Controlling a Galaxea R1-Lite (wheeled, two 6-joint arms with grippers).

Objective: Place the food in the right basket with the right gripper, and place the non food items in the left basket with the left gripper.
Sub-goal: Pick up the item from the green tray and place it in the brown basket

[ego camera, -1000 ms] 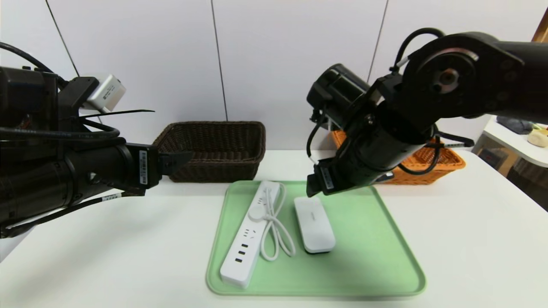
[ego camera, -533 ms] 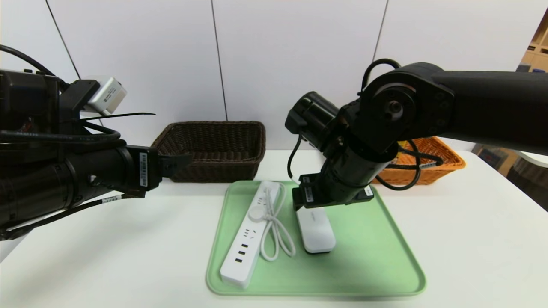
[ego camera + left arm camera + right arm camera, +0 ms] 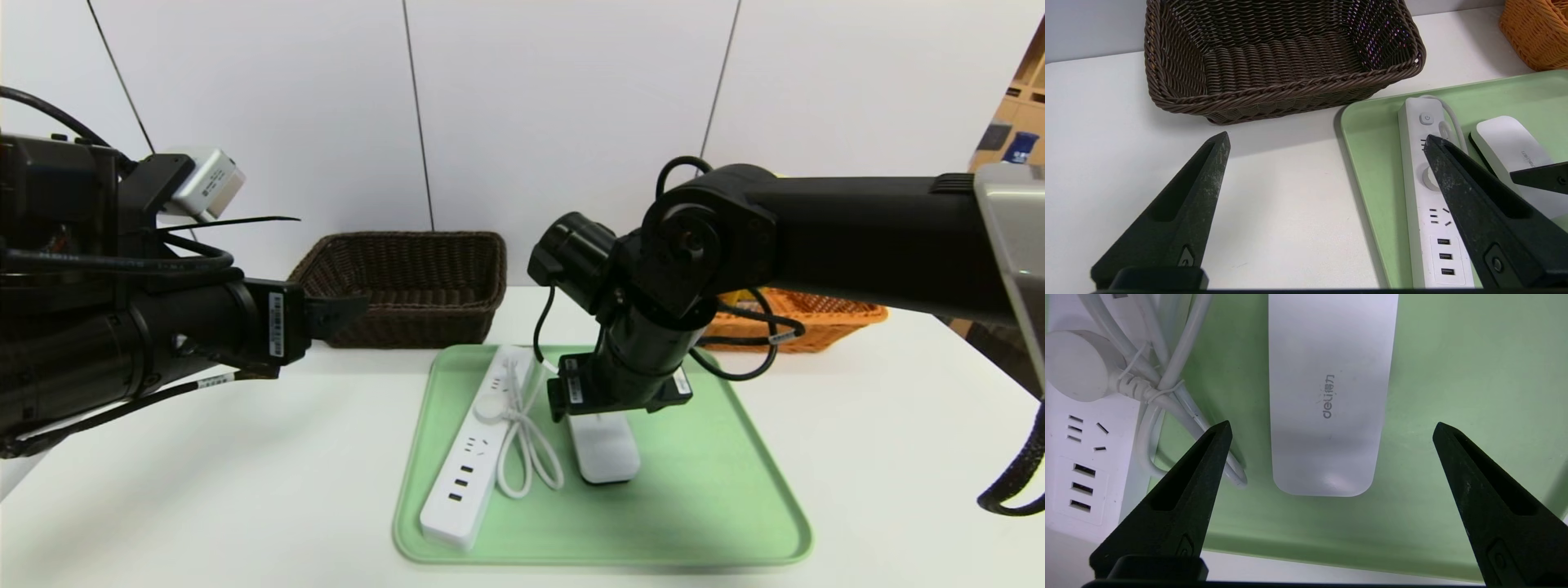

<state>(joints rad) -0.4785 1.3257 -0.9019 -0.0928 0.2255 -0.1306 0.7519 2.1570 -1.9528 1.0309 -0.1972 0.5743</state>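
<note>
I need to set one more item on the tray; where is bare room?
Free: the green tray right of the white case, out to its rim. Crowded: the left half, with the power strip, its cord, and the right tool over the case.

You have one green tray [image 3: 718,490] at the frame's lower centre, carrying two white items: one power strip [image 3: 478,449] with its coiled cord on the left, and one flat white Deli-branded case [image 3: 604,449] to its right. Two baskets sit behind: one dark brown basket [image 3: 408,282] centre-left, one orange basket [image 3: 824,314] centre-right.
</note>
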